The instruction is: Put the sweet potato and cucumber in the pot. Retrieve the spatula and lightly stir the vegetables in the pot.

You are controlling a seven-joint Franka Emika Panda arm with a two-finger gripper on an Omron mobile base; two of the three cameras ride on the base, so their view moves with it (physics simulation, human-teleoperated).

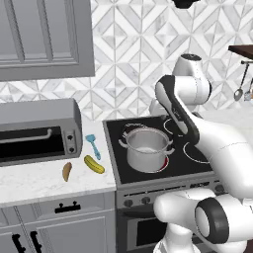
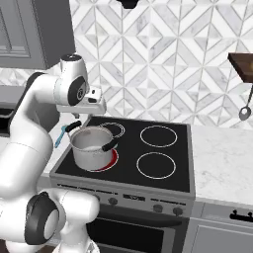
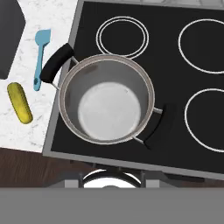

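Note:
The steel pot [image 1: 147, 159] stands empty on the stove's front left burner, its bare inside seen from above in the hand view [image 3: 148, 89]. On the marble counter to its left lie the yellow-green cucumber [image 1: 94, 164] [image 3: 20, 102], the orange-brown sweet potato [image 1: 66, 171] and the light-blue spatula [image 1: 92, 145] [image 3: 41, 57] [image 2: 60, 136]. My gripper [image 2: 80, 113] hangs above the pot [image 2: 91, 155], touching nothing. Its fingers are too hidden to tell how they stand.
A grey toaster oven [image 1: 37, 131] sits at the back left of the counter. The black stove top [image 2: 163, 148] has three free burners. A metal ladle [image 2: 245, 111] hangs at the far right under a wooden shelf. A wall cabinet [image 1: 44, 34] hangs upper left.

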